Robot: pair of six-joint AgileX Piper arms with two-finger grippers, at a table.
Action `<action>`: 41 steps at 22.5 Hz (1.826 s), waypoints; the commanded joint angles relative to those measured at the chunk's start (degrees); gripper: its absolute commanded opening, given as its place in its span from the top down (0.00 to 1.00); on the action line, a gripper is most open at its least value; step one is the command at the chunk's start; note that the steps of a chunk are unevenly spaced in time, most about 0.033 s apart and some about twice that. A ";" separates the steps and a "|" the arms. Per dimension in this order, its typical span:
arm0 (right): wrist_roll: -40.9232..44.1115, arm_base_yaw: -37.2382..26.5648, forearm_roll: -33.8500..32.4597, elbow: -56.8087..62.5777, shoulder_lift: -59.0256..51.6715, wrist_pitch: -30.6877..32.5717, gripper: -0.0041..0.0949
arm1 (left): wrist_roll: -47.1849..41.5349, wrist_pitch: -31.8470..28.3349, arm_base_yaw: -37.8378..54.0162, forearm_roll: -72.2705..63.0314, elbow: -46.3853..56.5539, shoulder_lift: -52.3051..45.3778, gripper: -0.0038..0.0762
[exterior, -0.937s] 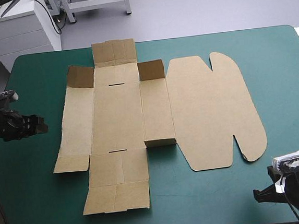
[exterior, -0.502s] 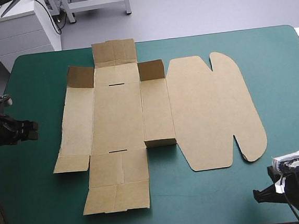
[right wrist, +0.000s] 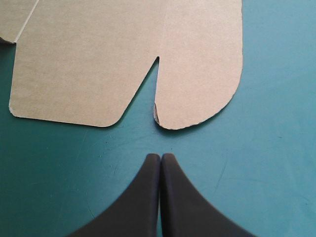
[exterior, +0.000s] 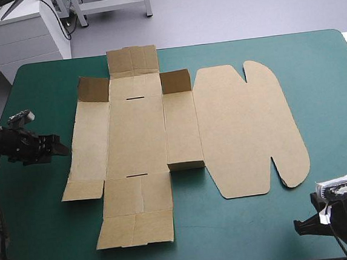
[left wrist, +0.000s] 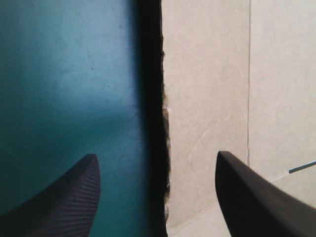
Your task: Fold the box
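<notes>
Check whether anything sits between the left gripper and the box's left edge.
Nothing visible does. The left gripper, jaws open, points at the left edge of the box, with only a strip of bare teal-green cover between them.

high: above, whole table (exterior: 42, 226) | wrists: close, downward | shared: box (exterior: 136, 133) edges

**Teal-green desk, white cabinet behind**

The desk (exterior: 36, 87) filled most of the high view under a teal-green cover (exterior: 328, 92), which lay smooth and flat, with rounded corners at the far edge. Seen close in the right wrist view, the cover bore a few faint scuff lines and small specks. Beyond the far left corner stood a white cabinet (exterior: 25, 36) with drawer fronts, and a black cable (exterior: 60, 18) ran down from its top. Beside it, a white metal frame (exterior: 114, 2) rested on the pale grey floor (exterior: 242, 8).
</notes>
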 commanded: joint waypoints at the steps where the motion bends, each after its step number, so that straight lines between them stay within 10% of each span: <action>1: -0.19 0.27 0.55 -1.62 0.59 -3.04 0.98 | 1.59 4.69 -0.20 -2.43 0.34 -1.51 0.33; 28: -0.19 0.27 0.55 -1.62 0.59 -3.04 0.98 | 8.70 4.47 -6.53 -18.97 10.24 3.30 0.27; 31: -0.19 0.27 0.55 -1.62 0.59 -3.04 0.98 | 7.37 3.52 -6.53 -20.70 10.24 3.30 0.36; 37: -0.19 0.27 0.55 -1.62 0.59 -3.04 0.98 | 5.80 2.58 -6.53 -20.41 10.24 3.30 0.93; 41: -0.19 0.27 0.55 -1.62 0.59 -3.04 0.98 | 6.56 4.36 -6.53 -20.49 10.24 3.30 0.96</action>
